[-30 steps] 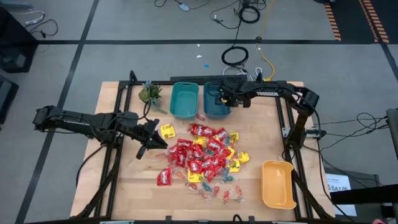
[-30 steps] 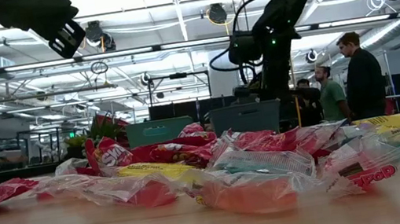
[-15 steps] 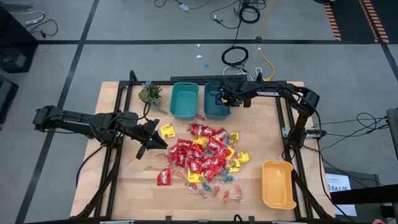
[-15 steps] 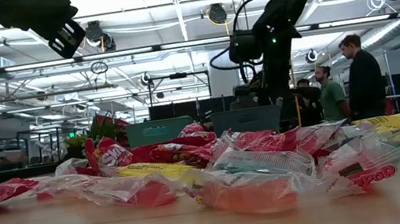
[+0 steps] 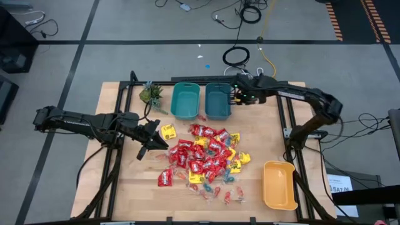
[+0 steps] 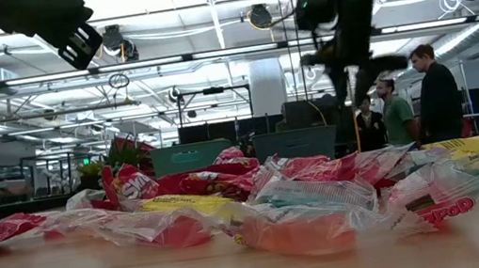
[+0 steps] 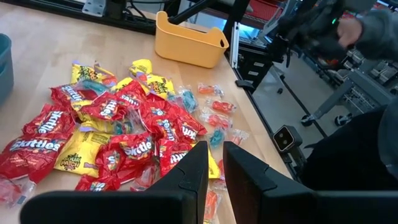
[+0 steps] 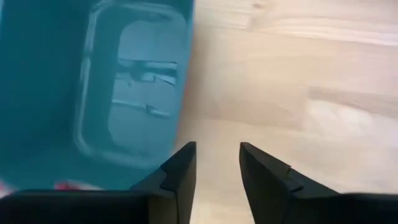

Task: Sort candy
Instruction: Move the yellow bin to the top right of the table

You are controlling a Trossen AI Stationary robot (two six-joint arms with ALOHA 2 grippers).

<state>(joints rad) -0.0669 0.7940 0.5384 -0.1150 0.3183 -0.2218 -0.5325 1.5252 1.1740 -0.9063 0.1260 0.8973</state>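
High view: the candy pile point(image 5: 209, 157) lies mid-table, a heap with no single heading, though it spreads longest from 11 toward 5 o'clock. The left gripper point(image 5: 150, 141) sits just beside the pile's 9 o'clock edge, fingers nearly together with a thin gap and nothing held, the closest loose piece being a yellow packet point(image 5: 167, 131). The right gripper point(image 5: 236, 95), fingers apart and empty, hovers beside the dark teal bin point(image 5: 217, 100) at 12 o'clock, farther off.
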